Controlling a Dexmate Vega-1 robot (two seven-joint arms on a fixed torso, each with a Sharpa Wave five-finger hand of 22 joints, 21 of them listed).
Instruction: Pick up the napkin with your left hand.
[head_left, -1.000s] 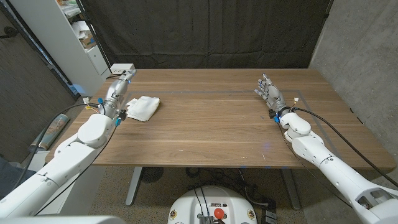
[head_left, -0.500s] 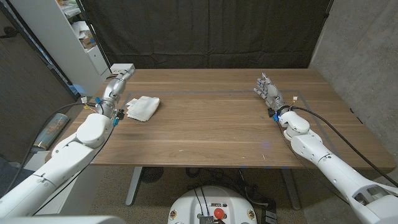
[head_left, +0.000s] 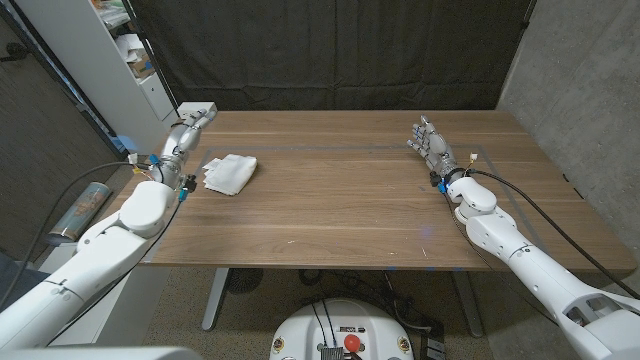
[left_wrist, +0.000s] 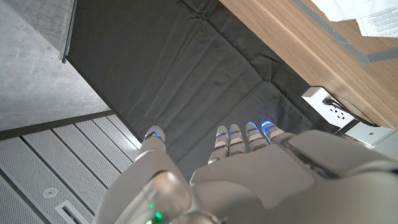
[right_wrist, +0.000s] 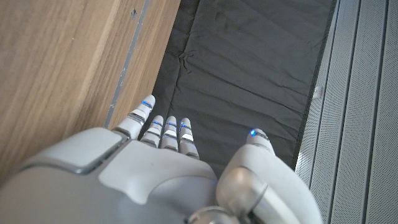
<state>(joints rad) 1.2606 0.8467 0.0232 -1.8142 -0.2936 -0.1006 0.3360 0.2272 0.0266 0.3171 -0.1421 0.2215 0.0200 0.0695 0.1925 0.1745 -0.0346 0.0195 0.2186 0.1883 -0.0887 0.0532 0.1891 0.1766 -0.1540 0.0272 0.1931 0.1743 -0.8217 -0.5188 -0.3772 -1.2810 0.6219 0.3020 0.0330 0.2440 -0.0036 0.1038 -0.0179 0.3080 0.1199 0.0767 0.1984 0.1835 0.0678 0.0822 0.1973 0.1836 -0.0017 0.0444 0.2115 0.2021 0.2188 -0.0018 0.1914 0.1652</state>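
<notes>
a white folded napkin (head_left: 230, 173) lay on the left part of the wooden table (head_left: 350, 200), near its left edge. the left hand (head_left: 186, 142) stood just beside the napkin at that edge, fingers straight and apart, holding nothing. the right hand (head_left: 430, 146) stood well apart on the table's right side, fingers extended and spread, also empty. a dark curtain (head_left: 330, 50) hung behind the table.
</notes>
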